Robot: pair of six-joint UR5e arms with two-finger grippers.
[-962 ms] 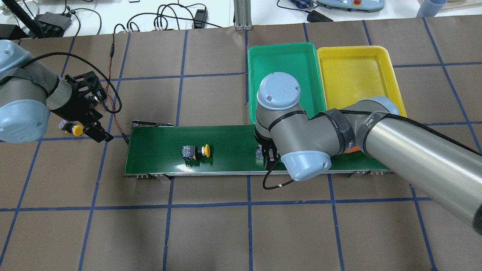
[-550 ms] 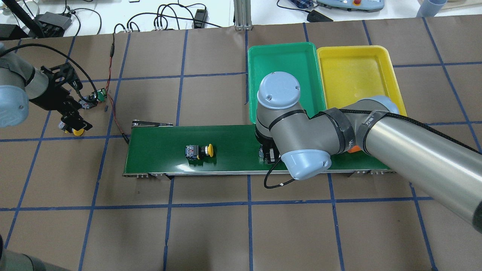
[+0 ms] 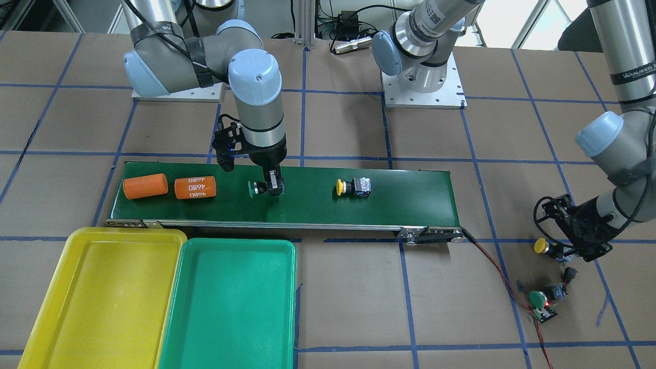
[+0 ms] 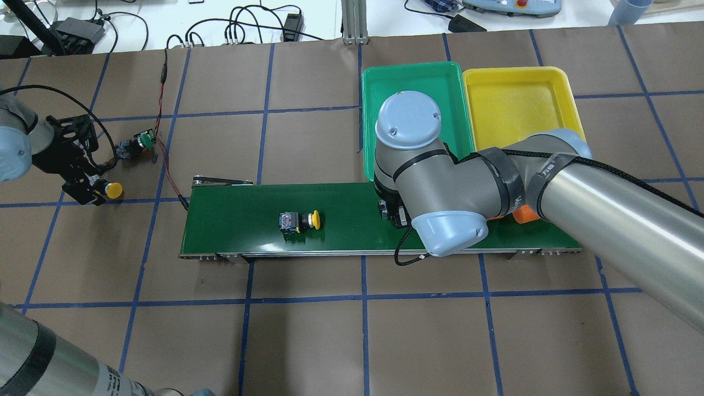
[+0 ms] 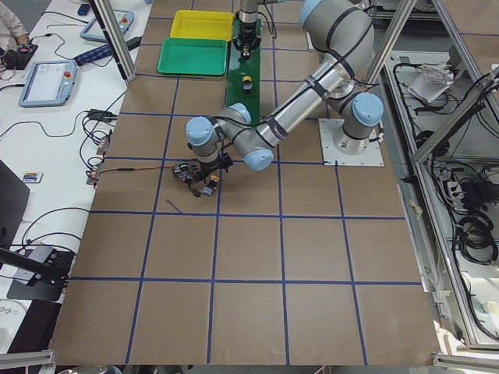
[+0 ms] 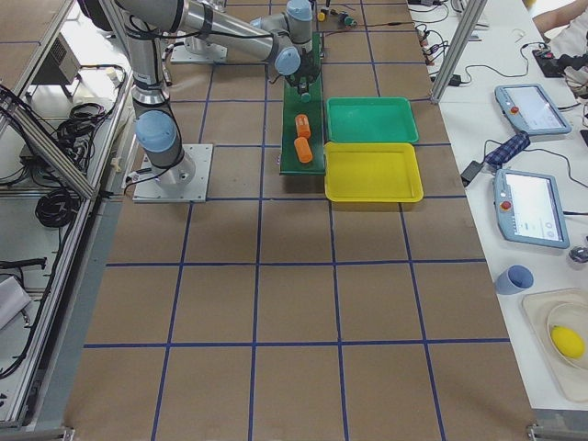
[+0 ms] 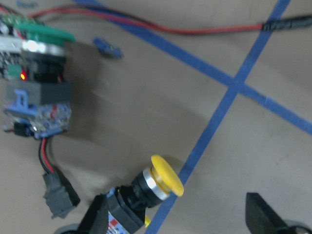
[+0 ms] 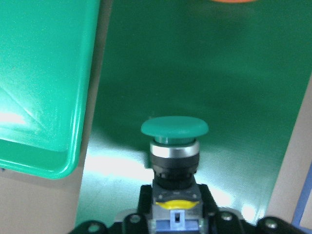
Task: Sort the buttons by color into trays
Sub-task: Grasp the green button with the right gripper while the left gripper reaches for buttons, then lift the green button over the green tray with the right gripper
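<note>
Belt middle: the conveyor belt is bare between the yellow button and the green button clamped in the right gripper.
Belt end: two orange cylinders lie across it.
Green tray: open floor, just beside the belt.
Left gripper: jaws spread, with the second yellow button at one finger. The second green button and the red wire lie near.

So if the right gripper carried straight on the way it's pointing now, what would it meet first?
The dark green conveyor belt. The right gripper, shut on the green button, points down at bare belt with nothing in between; the size of the gap is unclear.
</note>
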